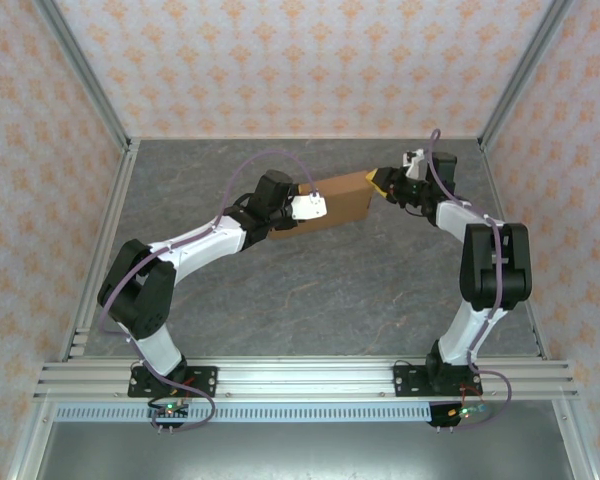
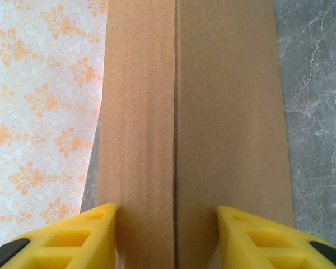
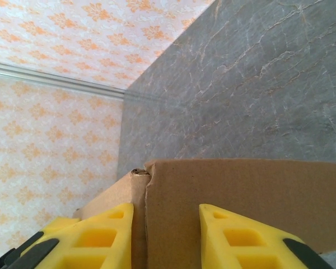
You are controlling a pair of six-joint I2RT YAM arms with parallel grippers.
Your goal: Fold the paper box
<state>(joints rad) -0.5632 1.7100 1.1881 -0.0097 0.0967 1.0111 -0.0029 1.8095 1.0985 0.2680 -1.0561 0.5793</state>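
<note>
Two grippers on the paper box (image 1: 338, 200) — left gripper (image 2: 167, 216) clamps it, right gripper (image 3: 166, 216) straddles a corner, grip unclear.

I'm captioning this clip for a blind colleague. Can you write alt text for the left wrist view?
A brown cardboard box runs up the middle of the frame, a crease down its length, gripped at the bottom between the left gripper's yellow jaws. Orange-patterned wall shows on the left, grey marbled table on the right.
</note>
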